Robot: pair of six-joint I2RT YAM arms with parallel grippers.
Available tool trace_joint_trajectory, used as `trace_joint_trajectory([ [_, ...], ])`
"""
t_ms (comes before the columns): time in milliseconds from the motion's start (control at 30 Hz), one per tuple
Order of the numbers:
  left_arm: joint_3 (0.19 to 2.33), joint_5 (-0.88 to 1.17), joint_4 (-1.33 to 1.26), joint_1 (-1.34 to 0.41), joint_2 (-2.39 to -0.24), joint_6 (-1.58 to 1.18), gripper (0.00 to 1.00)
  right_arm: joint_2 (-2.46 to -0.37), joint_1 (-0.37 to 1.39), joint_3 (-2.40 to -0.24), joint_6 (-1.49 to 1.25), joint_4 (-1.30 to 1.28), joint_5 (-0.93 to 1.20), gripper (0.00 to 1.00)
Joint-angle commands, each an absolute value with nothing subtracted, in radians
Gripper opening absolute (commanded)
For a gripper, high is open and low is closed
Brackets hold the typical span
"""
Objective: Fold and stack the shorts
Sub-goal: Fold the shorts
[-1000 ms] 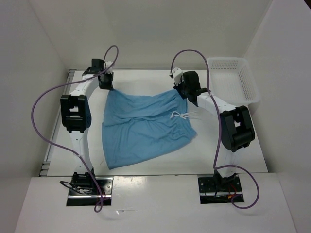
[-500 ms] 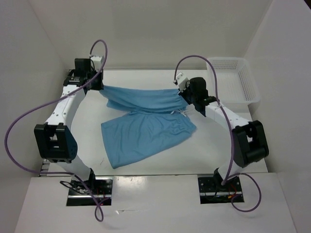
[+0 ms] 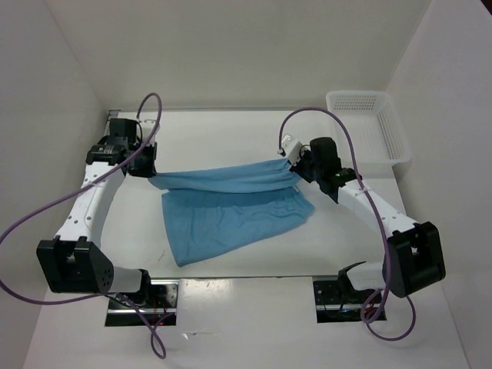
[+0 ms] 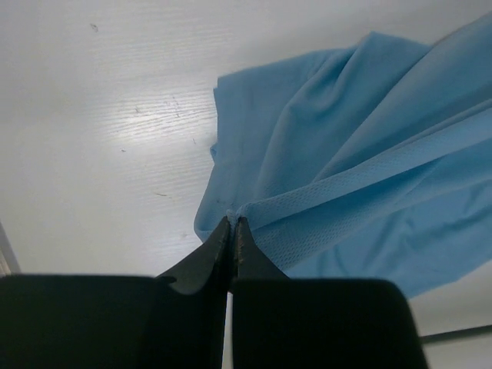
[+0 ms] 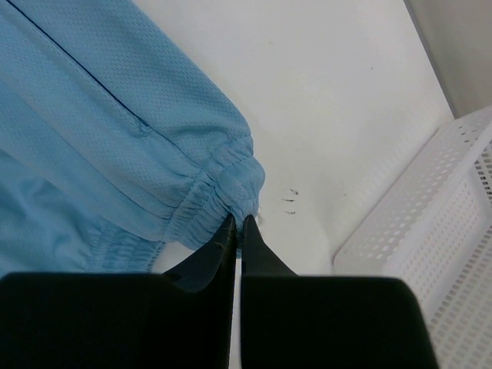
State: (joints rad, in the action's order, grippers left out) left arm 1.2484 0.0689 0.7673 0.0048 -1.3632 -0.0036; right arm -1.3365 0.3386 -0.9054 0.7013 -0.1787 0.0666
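Note:
Sky-blue shorts lie across the middle of the white table, their far edge lifted and drawn forward over the rest. My left gripper is shut on the shorts' left corner, pinching a thin fold of mesh between its fingertips. My right gripper is shut on the gathered elastic waistband at the right corner. The raised edge stretches taut between the two grippers above the flat lower part. The drawstring is hidden in the fold.
A white plastic mesh basket stands at the far right corner of the table, also at the right of the right wrist view. Walls close in the table on three sides. Purple cables loop off both arms.
Both grippers have drawn the far edge of the shorts up and toward the near side, folding it over the lower part. Both arms' elbows have dropped toward the table's front.

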Motion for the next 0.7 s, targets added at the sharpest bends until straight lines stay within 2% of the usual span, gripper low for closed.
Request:
trace_joint_trajectory([
  [0,1.383,0.104,0.877,0.029,-1.312,0.0,0.0,-1.273,0.321,-0.983,0.767,-0.279,0.078,0.0],
  [133,1.401,0.178,1.056,0.008,-1.247,0.0,0.0,-1.188,0.295,-0.95,0.877,-0.354,0.107,0.0],
  [333,1.168,0.225,1.23,-0.11,-1.172,0.0,0.0,-1.098,0.295,-0.822,0.946,-0.483,0.163,0.0],
  [600,1.06,0.299,1.292,-0.193,-1.149,0.0,0.01,-0.969,0.304,-0.675,1.155,-0.584,0.164,0.0],
  [667,1.06,0.308,1.292,-0.202,-1.158,0.0,0.06,-0.959,0.314,-0.661,1.222,-0.653,0.164,0.04],
])
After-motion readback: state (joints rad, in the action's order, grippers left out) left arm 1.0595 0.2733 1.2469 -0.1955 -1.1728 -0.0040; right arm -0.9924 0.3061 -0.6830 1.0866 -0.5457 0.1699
